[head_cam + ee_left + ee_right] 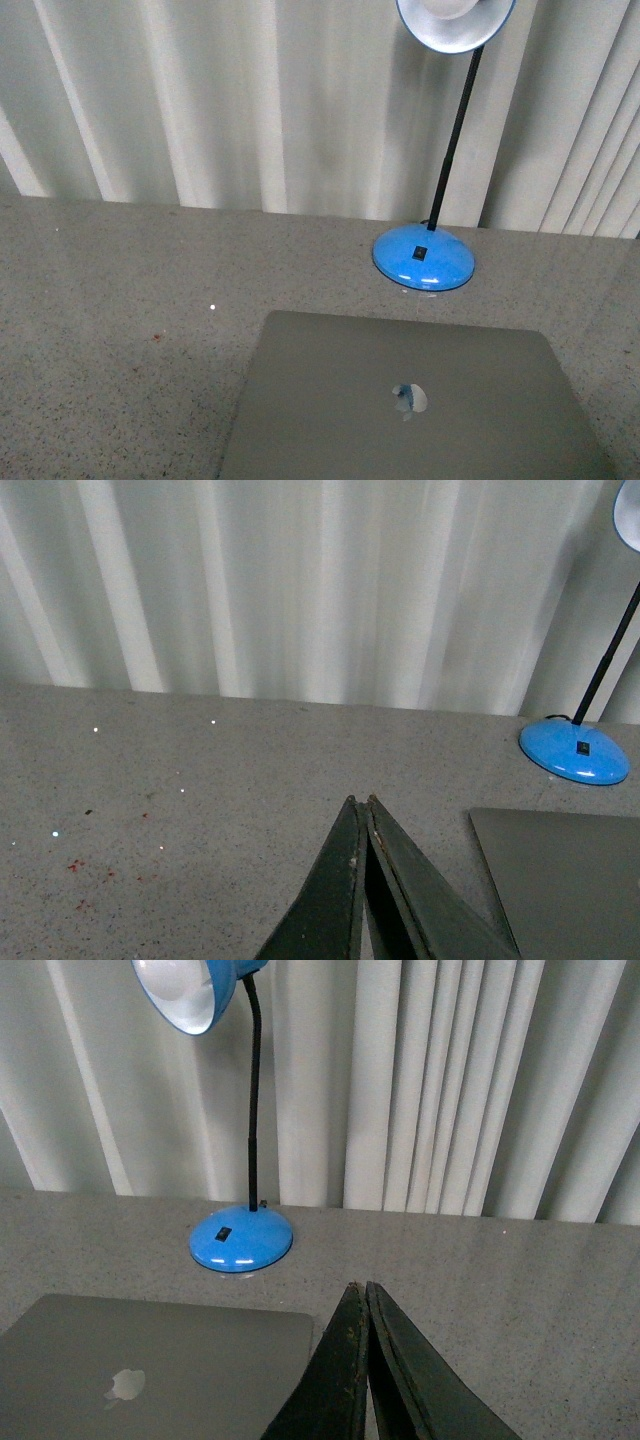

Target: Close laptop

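Nearest to the robot, the laptop lies flat on the speckled grey table, lid down and logo up, so from where I stand the closing looks already done. Neither arm shows in the front view.

In the left wrist view the left tool has its two dark fingers pressed together to a point, holding nothing. It hangs over bare table, and the laptop's near corner lies off to the robot's right of it, close but not touching. In the right wrist view the right tool is pressed together just the same, also empty. The laptop lid lies to the robot's left of it, its edge just beside the fingers.

So the machine sits between the two tools, its long side running left to right across the robot. I would judge the right tool slightly the nearer, should any last press on the lid be wanted.

Beyond the laptop stands a blue desk lamp, well apart from both tools. Behind it hang pale curtains.
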